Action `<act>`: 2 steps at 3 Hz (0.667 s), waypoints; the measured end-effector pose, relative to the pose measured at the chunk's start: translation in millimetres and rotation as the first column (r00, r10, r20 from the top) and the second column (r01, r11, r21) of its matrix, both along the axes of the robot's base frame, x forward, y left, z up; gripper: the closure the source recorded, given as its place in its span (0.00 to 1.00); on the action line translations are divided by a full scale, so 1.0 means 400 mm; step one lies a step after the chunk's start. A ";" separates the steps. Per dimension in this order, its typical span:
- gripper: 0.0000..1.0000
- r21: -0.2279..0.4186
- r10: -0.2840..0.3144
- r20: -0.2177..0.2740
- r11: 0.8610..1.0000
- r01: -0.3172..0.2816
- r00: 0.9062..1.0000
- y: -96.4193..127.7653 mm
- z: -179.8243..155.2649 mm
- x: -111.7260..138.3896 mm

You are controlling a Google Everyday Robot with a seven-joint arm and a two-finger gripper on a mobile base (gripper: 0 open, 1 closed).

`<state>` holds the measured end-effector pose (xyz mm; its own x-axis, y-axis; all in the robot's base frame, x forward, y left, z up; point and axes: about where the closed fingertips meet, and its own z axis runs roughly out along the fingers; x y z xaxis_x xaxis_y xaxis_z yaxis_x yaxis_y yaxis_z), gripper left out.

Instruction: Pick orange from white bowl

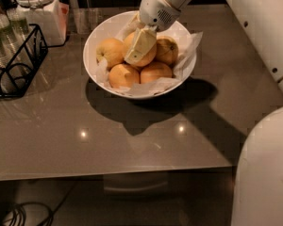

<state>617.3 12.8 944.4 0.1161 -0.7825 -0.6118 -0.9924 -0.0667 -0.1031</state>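
The white bowl stands on the grey table, lined with crumpled white paper and holding several oranges. The orange lies in the middle of the pile, slightly the largest. My gripper reaches down into the bowl from above and sits right on this orange, covering most of its front. Smaller oranges lie around it at the left, front left, front right and right.
A white lidded jar stands at the back left. A black wire rack with glass jars is at the left edge. My white arm crosses the right side. The table's front edge runs below.
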 end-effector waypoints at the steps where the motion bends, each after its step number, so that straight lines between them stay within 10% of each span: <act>1: 1.00 0.166 0.016 0.066 0.986 -0.027 0.998 -0.038 0.049 -0.015; 2: 1.00 0.398 0.047 0.155 0.911 -0.106 0.987 -0.085 0.116 -0.072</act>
